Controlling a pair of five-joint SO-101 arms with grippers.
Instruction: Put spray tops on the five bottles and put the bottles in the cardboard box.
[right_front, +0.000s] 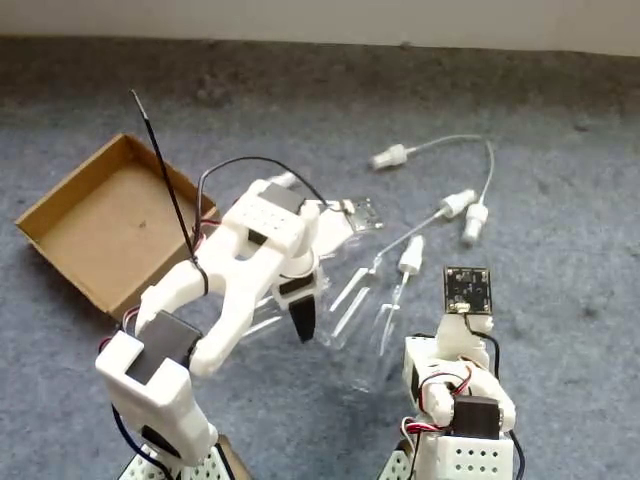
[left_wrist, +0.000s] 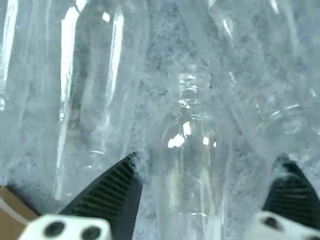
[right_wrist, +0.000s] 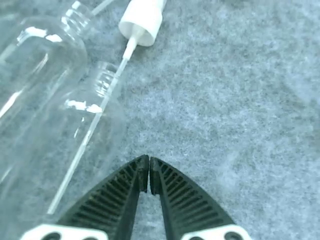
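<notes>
Bottles (left_wrist: 186, 125) lie clear and capless; left hand (left_wrist: 206, 162) spread over one, right hand (right_wrist: 149, 167) closed.

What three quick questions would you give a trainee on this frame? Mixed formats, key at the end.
1. True or false: the cardboard box already holds a bottle.
2. Pick one. The left hand is: A) open over a clear bottle; B) shut on a spray top; C) down inside the box.
3. Fill the gap: the right hand has its fingers ____.

Key: 1 false; 2 A; 3 shut.
</notes>
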